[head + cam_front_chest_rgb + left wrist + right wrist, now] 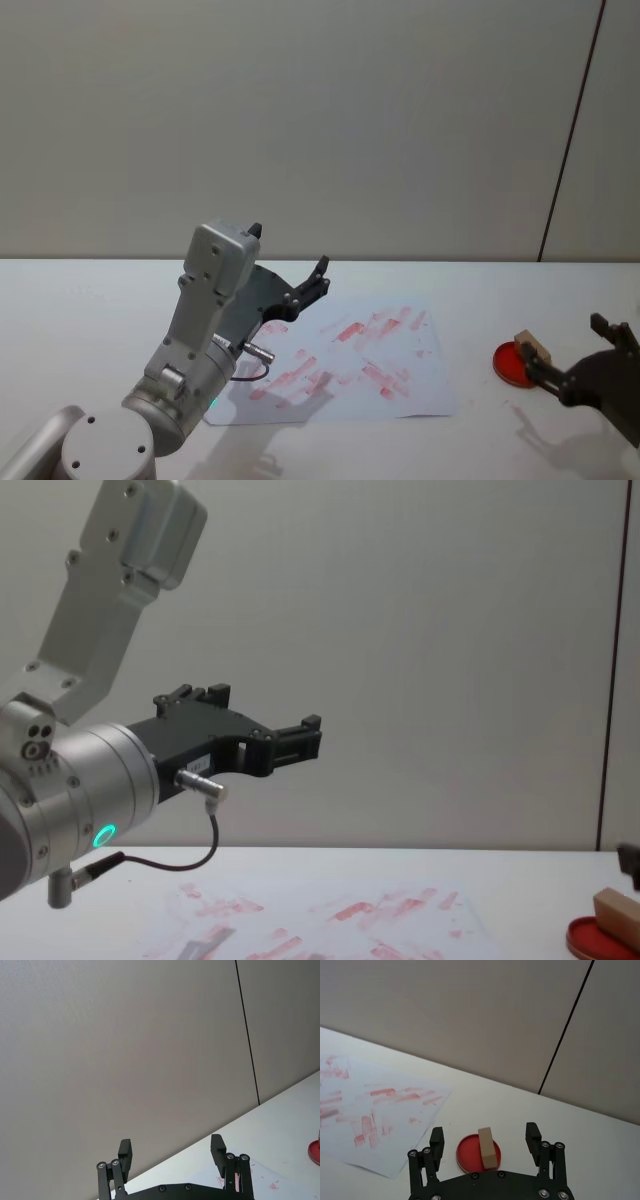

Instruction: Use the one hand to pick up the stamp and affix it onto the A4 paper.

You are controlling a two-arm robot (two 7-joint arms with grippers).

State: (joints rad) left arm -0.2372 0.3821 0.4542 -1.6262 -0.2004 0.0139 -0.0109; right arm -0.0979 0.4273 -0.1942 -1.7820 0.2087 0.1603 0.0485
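stamp (488, 1147): a small smooth block of pale wood, stood on the round red ink pad (468, 1156), right of the A4 paper (345, 365).
right gripper (485, 1132): nearer; fingers are held apart, and the stamp is lined up with the gap, its long side pointed away.
left gripper (171, 1144): raised high by the paper, fingers apart.
A4 paper: flat, thin, white, smeared red.

The left arm (200, 330) stood bent and lifted, its left gripper (171, 1152) tilted upward with fingers spread wide. The right gripper (484, 1136) sat low on the right, fingers apart, apparently gripping nothing.
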